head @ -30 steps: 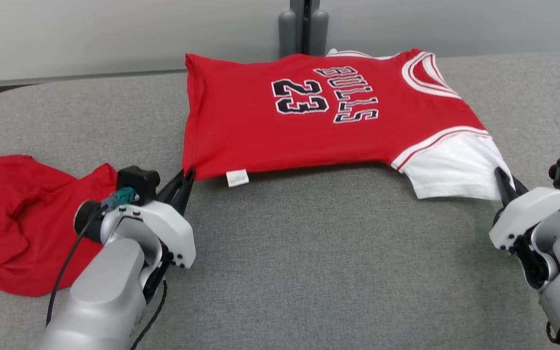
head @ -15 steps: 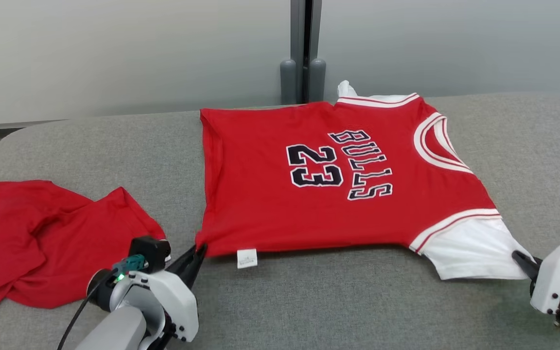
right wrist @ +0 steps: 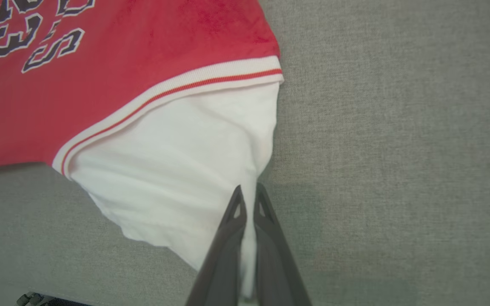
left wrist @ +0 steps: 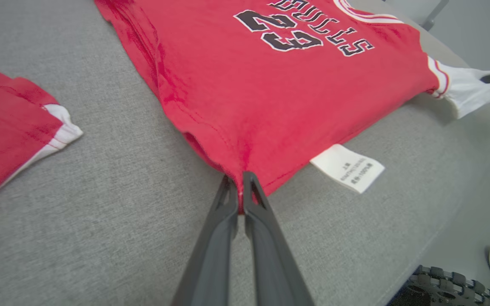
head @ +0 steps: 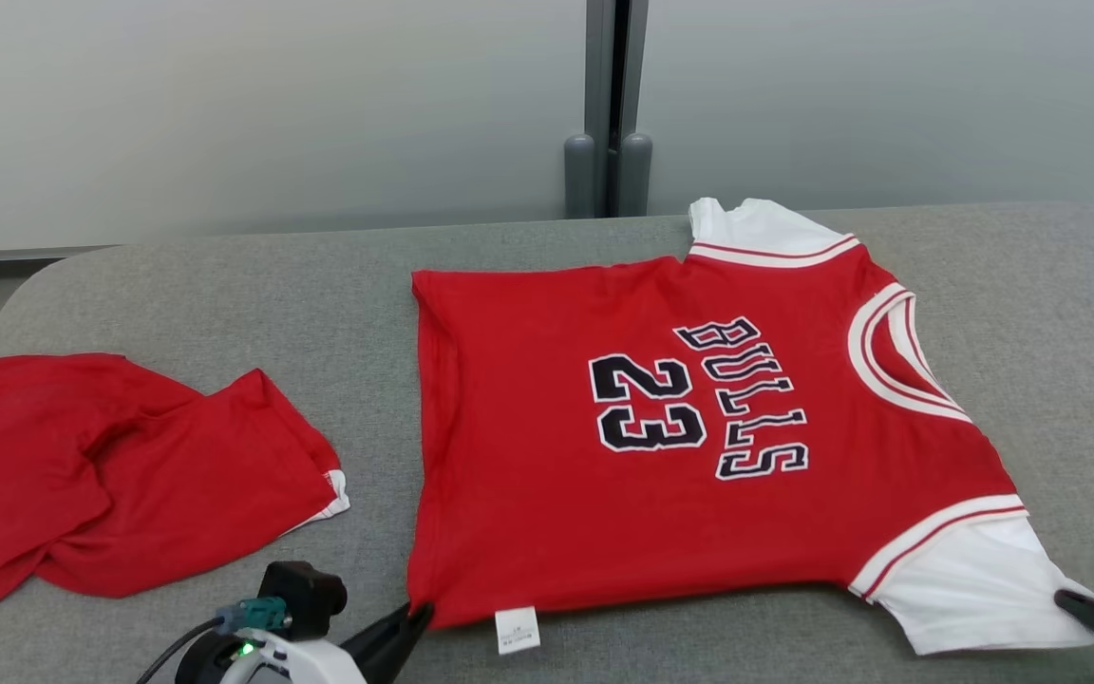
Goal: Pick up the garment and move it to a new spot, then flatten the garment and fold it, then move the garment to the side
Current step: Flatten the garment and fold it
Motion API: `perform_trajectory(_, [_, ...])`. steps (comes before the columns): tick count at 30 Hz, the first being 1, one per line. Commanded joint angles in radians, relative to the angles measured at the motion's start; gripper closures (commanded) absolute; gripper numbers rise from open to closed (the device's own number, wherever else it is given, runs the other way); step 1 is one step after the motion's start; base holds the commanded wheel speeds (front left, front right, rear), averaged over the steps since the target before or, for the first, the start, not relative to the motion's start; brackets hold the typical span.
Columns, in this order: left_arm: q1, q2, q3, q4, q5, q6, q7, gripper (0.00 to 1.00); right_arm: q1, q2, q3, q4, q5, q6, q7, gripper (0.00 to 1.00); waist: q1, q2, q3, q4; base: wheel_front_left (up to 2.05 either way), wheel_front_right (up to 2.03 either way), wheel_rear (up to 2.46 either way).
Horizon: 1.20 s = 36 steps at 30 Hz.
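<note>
A red jersey (head: 670, 475) with "BULLS 23" lettering and white sleeves lies spread on the grey cushion (head: 224, 285), neck to the right. My left gripper (head: 419, 613) is shut on its near-left hem corner (left wrist: 240, 187), next to a white care label (left wrist: 347, 168). At the lower right, my right gripper (head: 1069, 600) is shut on the edge of the near white sleeve (right wrist: 177, 170), its fingers (right wrist: 233, 221) pinching the cloth. The jersey's near edge hangs slightly lifted between the two grips.
A second, crumpled red garment (head: 120, 475) lies at the left of the cushion. A grey wall with a dark post (head: 609, 104) rises behind. The cushion's front edge is close below the grippers, with a wheeled base (left wrist: 445, 284) showing past it.
The jersey has slid toward the cushion's near edge, pulled by both shut grippers, and its far sleeve has come mostly onto the cushion. The camera has tilted up, so the whole picture shifted.
</note>
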Motion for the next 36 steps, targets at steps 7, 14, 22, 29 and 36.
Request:
perform_trajectory(7, [0.092,0.125,-0.011,-0.234,-0.030,0.055,0.137,1.00,0.111,-0.006,-0.112,-0.111,-0.018,-0.002,0.096,1.00,0.0000,-0.0001,-0.002,0.008,0.00,0.00,0.00])
perform_trajectory(14, [0.073,0.159,0.022,-0.333,-0.034,0.107,0.161,1.00,0.112,0.029,-0.226,-0.200,-0.111,-0.002,0.164,1.00,0.0000,-0.0001,-0.002,0.001,0.00,0.00,0.00])
perform_trajectory(22, [0.009,0.182,0.040,-0.369,-0.015,0.128,0.200,1.00,0.046,0.085,-0.296,-0.288,-0.201,-0.002,0.304,1.00,0.0000,-0.0001,0.012,-0.001,0.00,0.00,0.00])
perform_trajectory(29, [-0.082,0.161,0.011,-0.341,0.007,0.094,0.258,1.00,-0.077,0.128,-0.333,-0.285,-0.268,-0.002,0.389,1.00,0.0000,-0.0001,0.073,0.007,0.00,0.00,0.00])
perform_trajectory(36, [-0.199,0.128,-0.002,-0.269,0.028,0.051,0.290,1.00,-0.241,0.152,-0.328,-0.246,-0.333,-0.002,0.416,1.00,0.0000,-0.0001,0.156,0.020,0.00,0.00,0.00])
